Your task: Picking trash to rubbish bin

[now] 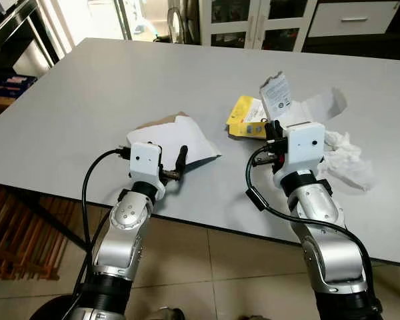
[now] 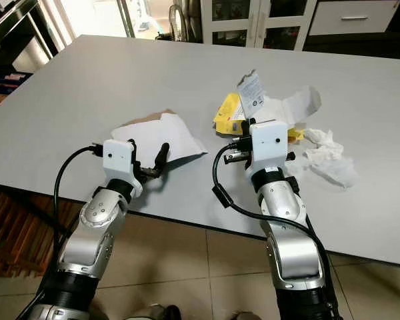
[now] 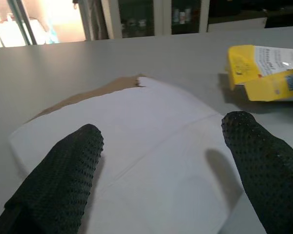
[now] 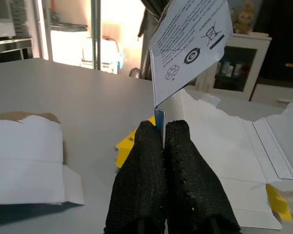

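Note:
On the grey table [image 1: 120, 87] lie pieces of trash. A torn white and brown paper piece [image 1: 177, 139] lies near the front edge; my left gripper [image 3: 161, 161] stands open just over its near end, one finger [image 1: 181, 157] on each side. My right gripper [image 4: 165, 141] is shut on a flap of the flattened white carton [image 4: 224, 165], and the printed flap [image 1: 276, 95] stands up above the fingers. A yellow packet [image 1: 247, 119] lies beside the carton. A crumpled white tissue [image 1: 347, 160] lies to the right of my right wrist.
White cabinets [image 1: 253, 20] stand beyond the table's far edge. A dark shelf [image 1: 13, 47] is at the far left. Tiled floor [image 1: 213, 267] lies below the table's near edge, with wooden slats [image 1: 20, 233] under the table at left.

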Tool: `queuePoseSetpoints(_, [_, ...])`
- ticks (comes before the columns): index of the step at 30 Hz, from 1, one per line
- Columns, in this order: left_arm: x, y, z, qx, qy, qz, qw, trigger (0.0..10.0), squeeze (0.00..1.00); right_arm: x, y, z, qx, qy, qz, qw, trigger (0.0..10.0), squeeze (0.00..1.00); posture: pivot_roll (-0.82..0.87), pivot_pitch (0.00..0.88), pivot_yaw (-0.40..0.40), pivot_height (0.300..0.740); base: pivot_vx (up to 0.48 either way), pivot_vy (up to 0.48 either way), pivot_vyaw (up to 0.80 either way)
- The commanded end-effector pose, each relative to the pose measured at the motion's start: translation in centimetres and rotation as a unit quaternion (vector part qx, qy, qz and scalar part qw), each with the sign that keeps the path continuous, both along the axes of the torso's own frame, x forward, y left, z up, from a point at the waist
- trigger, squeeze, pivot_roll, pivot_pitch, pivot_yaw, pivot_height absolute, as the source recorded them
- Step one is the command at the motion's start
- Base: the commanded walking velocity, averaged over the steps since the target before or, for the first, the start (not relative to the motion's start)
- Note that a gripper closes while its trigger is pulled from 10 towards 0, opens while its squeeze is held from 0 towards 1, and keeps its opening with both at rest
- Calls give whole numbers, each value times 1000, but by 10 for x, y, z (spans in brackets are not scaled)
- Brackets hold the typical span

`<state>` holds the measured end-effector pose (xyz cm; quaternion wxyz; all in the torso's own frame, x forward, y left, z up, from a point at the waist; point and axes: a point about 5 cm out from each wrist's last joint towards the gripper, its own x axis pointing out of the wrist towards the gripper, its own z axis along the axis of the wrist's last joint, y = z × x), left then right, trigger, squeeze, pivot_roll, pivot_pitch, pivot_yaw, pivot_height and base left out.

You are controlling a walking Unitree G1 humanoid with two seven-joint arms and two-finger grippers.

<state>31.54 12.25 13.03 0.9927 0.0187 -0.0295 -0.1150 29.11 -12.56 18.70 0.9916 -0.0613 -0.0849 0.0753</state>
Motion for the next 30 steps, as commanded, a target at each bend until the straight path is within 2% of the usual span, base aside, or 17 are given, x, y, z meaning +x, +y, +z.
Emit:
queuePoseSetpoints(1, [2, -3, -1, 3, 9, -10, 1000, 10000, 0, -1, -1, 3, 2, -3, -9, 1000, 10000, 0, -72, 96, 62, 740, 0, 0, -763])
queuePoseSetpoints(5, [2, -3, -1, 3, 10, -11, 1000, 10000, 0, -1, -2, 3, 2, -3, -10, 1000, 10000, 0, -72, 96, 62, 740, 0, 0, -759])
queuePoseSetpoints(18, [3, -5, -2, -3, 15, -17, 1000, 10000, 0, 0, -3, 3, 2, -1, -17, 1000, 10000, 0, -72, 86, 63, 740, 0, 0, 0])
queuePoseSetpoints(30, [0, -8, -4, 11, 14, -31, 999, 10000, 0, 2, -4, 1, 8, 6, -21, 1000, 10000, 0, -66, 87, 64, 740, 0, 0, 0])
